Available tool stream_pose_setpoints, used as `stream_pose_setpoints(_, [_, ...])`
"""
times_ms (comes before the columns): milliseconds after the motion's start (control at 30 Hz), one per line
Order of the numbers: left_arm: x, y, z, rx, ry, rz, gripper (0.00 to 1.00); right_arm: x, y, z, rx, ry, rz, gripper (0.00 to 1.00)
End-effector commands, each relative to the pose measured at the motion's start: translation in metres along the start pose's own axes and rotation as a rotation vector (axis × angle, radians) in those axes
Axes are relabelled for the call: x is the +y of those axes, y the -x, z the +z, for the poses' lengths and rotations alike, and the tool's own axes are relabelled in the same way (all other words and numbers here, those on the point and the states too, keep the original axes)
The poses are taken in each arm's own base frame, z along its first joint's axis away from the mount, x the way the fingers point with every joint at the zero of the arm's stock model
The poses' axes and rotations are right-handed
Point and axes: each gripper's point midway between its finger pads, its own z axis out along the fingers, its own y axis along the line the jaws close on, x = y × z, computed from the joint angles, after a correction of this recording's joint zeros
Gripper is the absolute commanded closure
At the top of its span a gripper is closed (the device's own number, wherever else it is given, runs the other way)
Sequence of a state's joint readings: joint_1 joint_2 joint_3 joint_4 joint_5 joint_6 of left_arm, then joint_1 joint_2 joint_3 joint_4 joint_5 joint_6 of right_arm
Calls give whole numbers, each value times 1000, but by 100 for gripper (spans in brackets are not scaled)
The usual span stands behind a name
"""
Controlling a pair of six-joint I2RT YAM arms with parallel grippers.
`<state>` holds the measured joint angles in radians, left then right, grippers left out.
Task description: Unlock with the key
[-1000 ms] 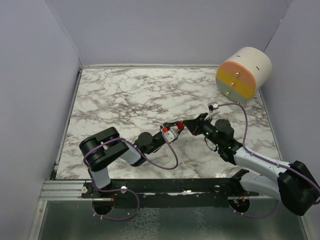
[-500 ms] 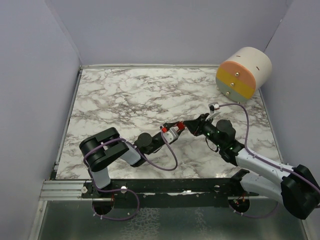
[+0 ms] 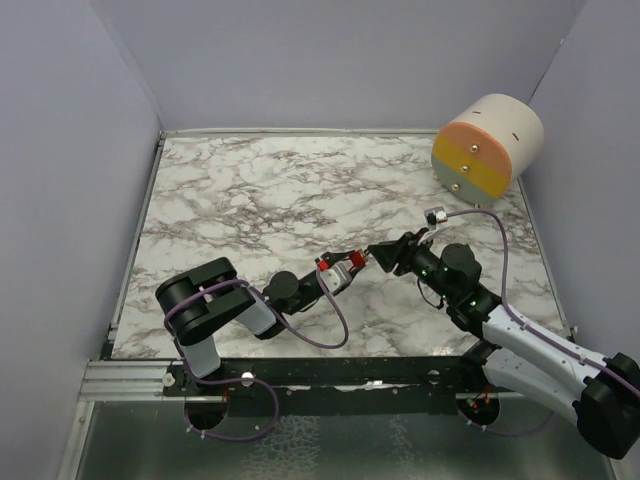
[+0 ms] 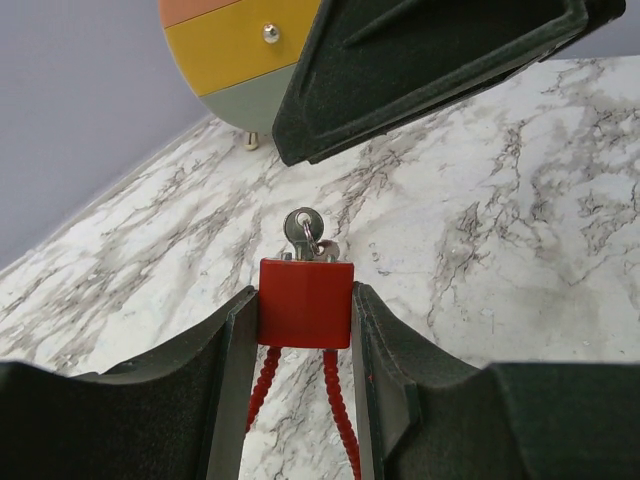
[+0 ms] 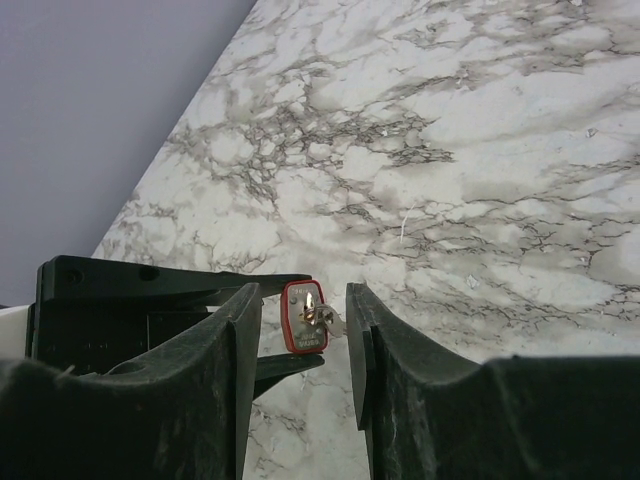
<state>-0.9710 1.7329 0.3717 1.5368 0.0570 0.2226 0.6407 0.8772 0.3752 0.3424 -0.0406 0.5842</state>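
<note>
My left gripper is shut on a red padlock and holds it well above the table, its red cable shackle hanging toward the wrist. A silver key sticks out of the lock's far end. In the right wrist view the lock's grey face with the key shows between my right gripper's open fingers, a little beyond the tips. In the top view the right gripper sits just right of the padlock, a small gap away.
A round drum-shaped box with orange, yellow and grey drawer fronts stands at the back right corner; it also shows in the left wrist view. Purple walls close in the marble table on three sides.
The right gripper has drawn back to the right and a little up, away from the padlock. The left gripper with the padlock has shifted slightly toward the near side.
</note>
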Motion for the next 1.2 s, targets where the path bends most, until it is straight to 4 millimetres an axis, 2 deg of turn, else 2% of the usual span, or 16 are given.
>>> stream_pose_setpoints(0, [12, 68, 0, -257, 45, -10, 100, 3, 17, -2, -41, -16, -22, 61])
stream_pose_setpoints(433, [8, 73, 2, -272, 29, -19, 100, 5, -3, 7, 28, 24, -23, 69])
stream_pose_setpoints(700, [5, 75, 3, -279, 16, -19, 100, 7, -5, 9, 35, 36, -24, 73])
stream_pose_setpoints(1000, [4, 77, 4, -283, 17, -15, 100, 8, -7, 9, 42, 47, -23, 85])
stream_pose_setpoints(1167, [5, 77, 4, -283, 19, -12, 100, 8, -9, 9, 46, 49, -22, 88])
